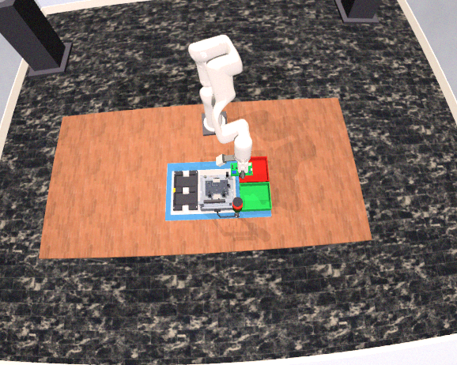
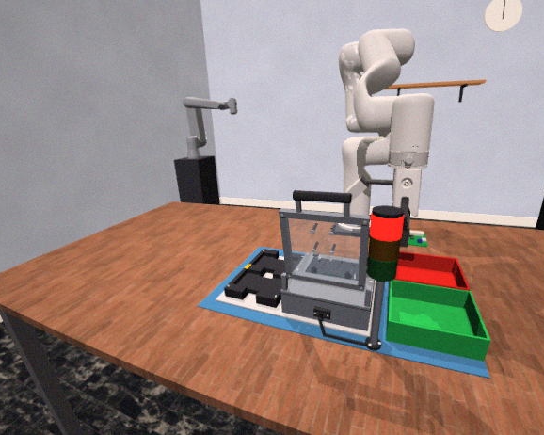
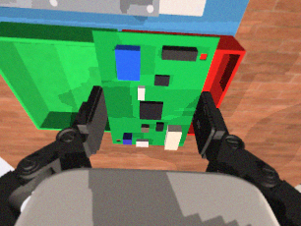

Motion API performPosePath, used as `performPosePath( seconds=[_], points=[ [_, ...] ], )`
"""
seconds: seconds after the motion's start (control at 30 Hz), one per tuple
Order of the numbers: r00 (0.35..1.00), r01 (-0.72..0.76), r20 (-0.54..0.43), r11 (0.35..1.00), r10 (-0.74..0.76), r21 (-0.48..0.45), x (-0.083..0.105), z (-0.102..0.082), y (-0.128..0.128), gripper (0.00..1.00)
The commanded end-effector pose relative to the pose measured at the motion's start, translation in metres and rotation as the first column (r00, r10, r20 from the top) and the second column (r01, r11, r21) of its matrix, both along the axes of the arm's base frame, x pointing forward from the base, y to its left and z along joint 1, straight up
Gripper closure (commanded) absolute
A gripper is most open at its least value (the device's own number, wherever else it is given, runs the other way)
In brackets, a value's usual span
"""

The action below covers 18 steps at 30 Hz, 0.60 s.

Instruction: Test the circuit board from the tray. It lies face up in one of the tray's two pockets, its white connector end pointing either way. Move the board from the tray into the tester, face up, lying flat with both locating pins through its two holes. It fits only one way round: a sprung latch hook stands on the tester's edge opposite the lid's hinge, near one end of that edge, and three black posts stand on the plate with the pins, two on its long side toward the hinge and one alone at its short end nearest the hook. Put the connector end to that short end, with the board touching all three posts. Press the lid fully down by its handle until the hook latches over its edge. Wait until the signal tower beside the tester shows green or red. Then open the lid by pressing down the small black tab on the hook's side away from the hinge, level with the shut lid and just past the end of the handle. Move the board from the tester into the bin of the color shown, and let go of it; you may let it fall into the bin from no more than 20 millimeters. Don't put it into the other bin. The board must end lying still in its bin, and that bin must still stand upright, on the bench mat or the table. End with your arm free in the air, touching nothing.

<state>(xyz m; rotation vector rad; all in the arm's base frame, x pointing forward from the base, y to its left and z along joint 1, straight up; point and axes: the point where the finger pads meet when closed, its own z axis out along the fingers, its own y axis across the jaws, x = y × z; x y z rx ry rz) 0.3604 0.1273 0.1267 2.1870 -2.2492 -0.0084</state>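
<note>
My gripper [image 3: 150, 102] is shut on the green circuit board [image 3: 152, 93], with its fingers on the two long edges. The board is face up and level, in the air. In the top view the board [image 1: 236, 169] hangs over the far left part of the red bin [image 1: 255, 170], beside the tester [image 1: 218, 194]. From the exterior view the board [image 2: 415, 240] shows just behind the signal tower [image 2: 386, 242], whose top segment glows red. The green bin [image 2: 434, 320] is empty in front of the red bin [image 2: 429, 270]. The tester lid [image 2: 323, 245] stands open and the plate under it holds nothing.
The black tray [image 1: 185, 190] lies left of the tester on the blue mat, both pockets empty. The tower's pole and cable [image 2: 344, 336] stand at the tester's front right corner. The upright lid handle [image 2: 322, 197] rises close to my arm's right.
</note>
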Motion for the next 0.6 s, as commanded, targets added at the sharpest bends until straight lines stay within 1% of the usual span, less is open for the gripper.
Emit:
performPosePath(
  seconds=[0.0, 0.1, 0.17, 0.33, 0.57],
  points=[
    [1.000, 0.002, 0.007, 1.000, -0.002, -0.002, -0.011, -0.007, 0.030, 0.21],
    [1.000, 0.002, 0.007, 1.000, -0.002, -0.002, -0.018, -0.011, 0.044, 0.21],
    [1.000, 0.002, 0.007, 1.000, -0.002, -0.002, -0.018, -0.011, 0.044, 0.21],
    [1.000, 0.002, 0.007, 1.000, -0.002, -0.002, -0.026, -0.016, 0.060, 0.21],
    [1.000, 0.002, 0.007, 1.000, -0.002, -0.002, -0.031, -0.019, 0.069, 0.21]
  ],
)
